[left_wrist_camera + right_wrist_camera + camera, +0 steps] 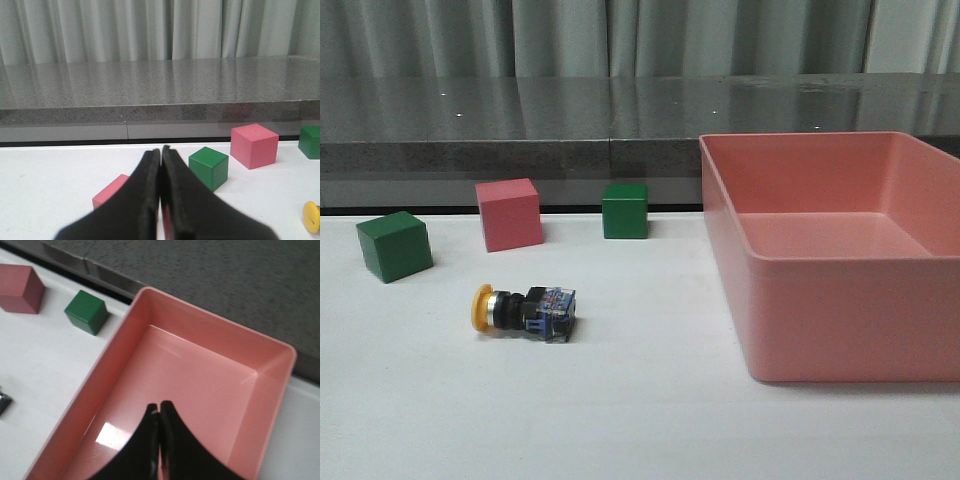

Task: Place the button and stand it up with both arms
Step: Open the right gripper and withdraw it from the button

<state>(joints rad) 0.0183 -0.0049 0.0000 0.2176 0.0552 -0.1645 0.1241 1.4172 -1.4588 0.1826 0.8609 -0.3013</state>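
Not yet reaching: button (523,311) lying on its side on the white counter (620,400), yellow cap pointing left, untouched. Left hand (160,200) and right hand (159,445) both pressed together, empty, right hovering over the pink bin (740,300). Needing opening, approaching, gripping. Green cube (393,246) and pink cube (509,214) sitting nearby, not blocking.

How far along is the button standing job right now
Nothing looks done yet: the button lies on its side on the table, cap pointing left. Nothing is in hand; the left gripper and right gripper are shut and empty, the right above the pink bin. Grasping and standing remain.
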